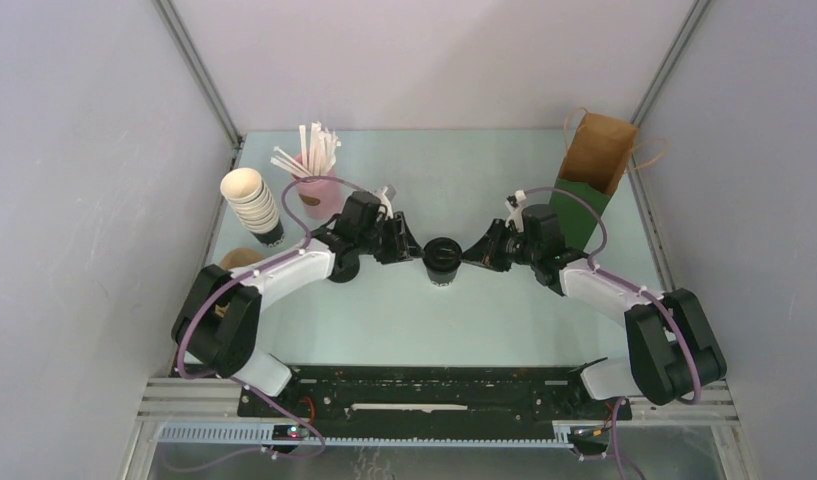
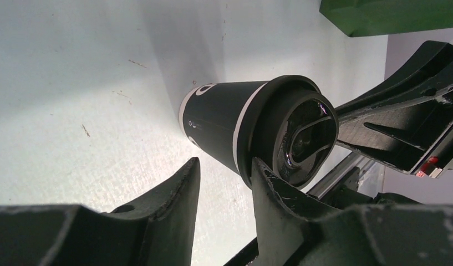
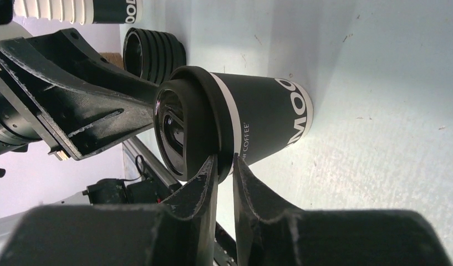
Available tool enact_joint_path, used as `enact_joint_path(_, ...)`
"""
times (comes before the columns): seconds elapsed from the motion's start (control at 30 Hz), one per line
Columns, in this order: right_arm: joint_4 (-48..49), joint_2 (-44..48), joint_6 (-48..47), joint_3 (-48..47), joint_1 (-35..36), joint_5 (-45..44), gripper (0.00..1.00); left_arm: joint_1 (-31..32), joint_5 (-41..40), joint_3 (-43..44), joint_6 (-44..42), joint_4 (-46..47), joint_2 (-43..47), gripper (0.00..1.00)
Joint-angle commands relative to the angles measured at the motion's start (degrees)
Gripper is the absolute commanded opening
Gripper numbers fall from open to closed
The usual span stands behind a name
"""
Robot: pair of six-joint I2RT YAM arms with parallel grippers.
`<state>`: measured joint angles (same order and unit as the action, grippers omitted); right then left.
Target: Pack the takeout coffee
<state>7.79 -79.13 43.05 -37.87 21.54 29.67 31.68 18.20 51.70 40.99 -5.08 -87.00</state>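
Takeout coffee, a small dark paper cup with a white band under its round black plastic lid and white lettering on the side, stands upright on the pale desk. It sits at mid-desk, between the two arms' tips.

The left fingers are partly open. In the left wrist view bare desk shows through the gap between them, and nothing is held. One of the pair lies against the lid's rim, or only in front of it.

The right fingers are drawn in to a narrow slit, and their tips meet the cup at the lower edge of the lid. I cannot tell whether they pinch that rim or only rest beside it.

One capped coffee is on the desk. One brown paper bag with a green lower part stands upright at the far right. One leaning stack of lidless cups with cream insides stands at the far left. Beside it one pink cup holds a bunch of white sticks, too crowded to count. One squat stack of loose black lids lies near the left arm.
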Motion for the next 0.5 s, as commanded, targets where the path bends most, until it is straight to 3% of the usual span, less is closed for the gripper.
enact_joint_path(0.0,-6.1,0.6,-2.4,-1.4,-0.6,2.3,0.24,0.4,-2.4,3.1,-3.7,-6.2,0.2,0.45)
enact_joint_path(0.47,-13.6,5.1,-7.1,-7.9,-4.4,4.5,0.41,0.6,-3.7,7.5,-6.9,-11.7,7.5,0.69)
